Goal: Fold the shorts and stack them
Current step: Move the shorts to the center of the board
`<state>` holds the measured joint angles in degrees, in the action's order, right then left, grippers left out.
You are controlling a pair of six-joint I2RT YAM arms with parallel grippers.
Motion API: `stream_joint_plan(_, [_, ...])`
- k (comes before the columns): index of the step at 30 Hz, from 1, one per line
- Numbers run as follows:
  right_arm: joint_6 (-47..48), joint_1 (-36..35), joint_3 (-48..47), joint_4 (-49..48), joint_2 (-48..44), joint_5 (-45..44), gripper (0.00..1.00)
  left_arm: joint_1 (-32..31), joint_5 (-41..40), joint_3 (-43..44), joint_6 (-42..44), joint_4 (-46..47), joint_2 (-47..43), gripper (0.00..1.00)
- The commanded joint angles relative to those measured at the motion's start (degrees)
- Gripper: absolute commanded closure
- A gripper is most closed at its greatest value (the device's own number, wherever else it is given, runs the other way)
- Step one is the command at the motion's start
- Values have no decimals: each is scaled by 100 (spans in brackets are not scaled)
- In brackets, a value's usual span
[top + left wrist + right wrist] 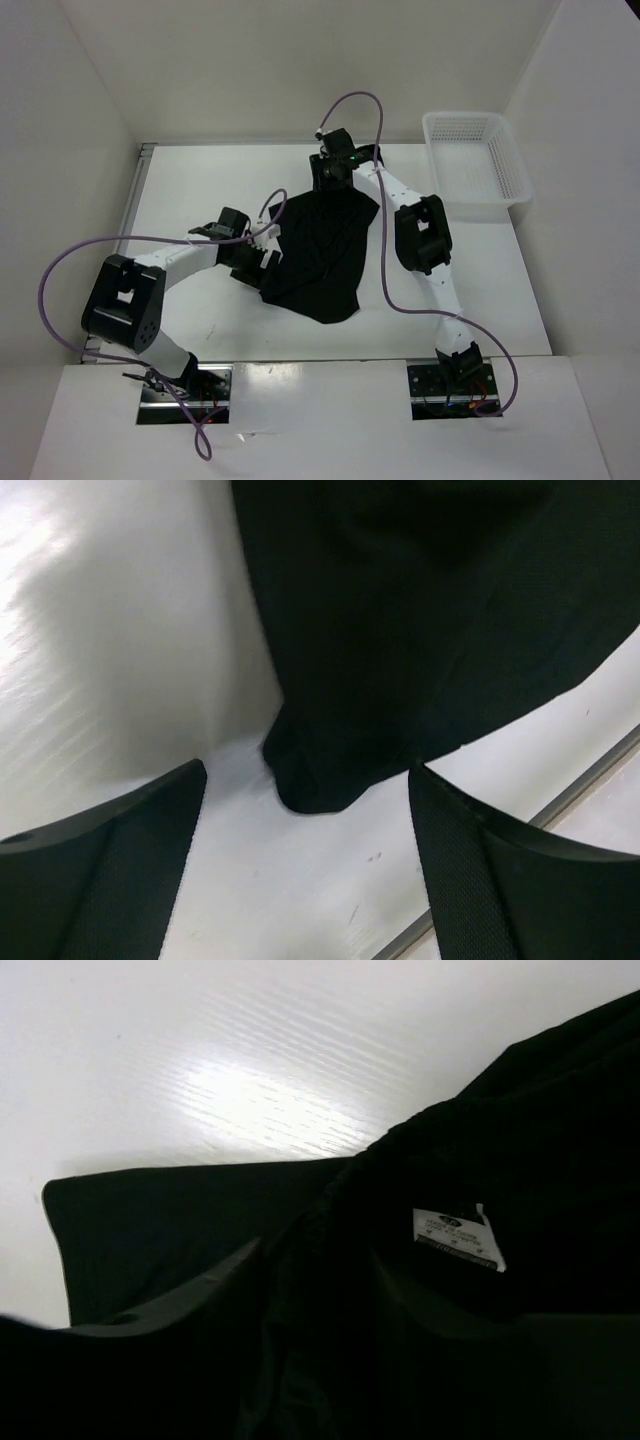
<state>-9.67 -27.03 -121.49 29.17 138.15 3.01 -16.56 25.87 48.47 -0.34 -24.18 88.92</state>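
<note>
Shorts (320,250) crumpled on desk (480,270) left of basket (475,120), waist between right claw's closing fingers, left claw (307,768) spread astride corner farther from basket: grip corner fully, then pull taut before folding.

Plain white walls (250,70) enclose a glossy white table (200,190), overhead light glaring off its surface

My right gripper (320,1295) is half buried in the shorts (560,1140), black on black; perhaps it pinches a fold, I can't tell. The print on the shorts' white label (455,1235) is too small to read. My left wrist view cuts the shorts off on top.
</note>
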Motion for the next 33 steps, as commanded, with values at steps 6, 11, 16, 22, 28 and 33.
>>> stream_joint_plan(6, [-79, 83, 72, 97, -200, 727, 90, -664, -249, -39, 34, 450, 415, 48])
stream_joint_plan(11, [-193, 391, 135, 98, -516, 1255, 100, -665, -231, 14, 34, 888, 565, 90])
stream_joint_plan(16, [-246, 865, 21, 45, -1463, 1387, 100, -377, -1267, 504, 34, 627, 285, 100])
stream_joint_plan(22, [-246, 1410, 20, 45, -3000, 975, 100, 1021, -1689, 2138, 34, -270, -314, 100])
stream_joint_plan(28, [-44, 1472, 459, -16, -4233, 640, 100, 1471, -2314, 3036, 34, -622, -1008, 100])
stream_joint_plan(33, [298, 1130, 995, -16, -5270, 201, 100, 1471, -2393, 3291, 34, -973, -1737, 100])
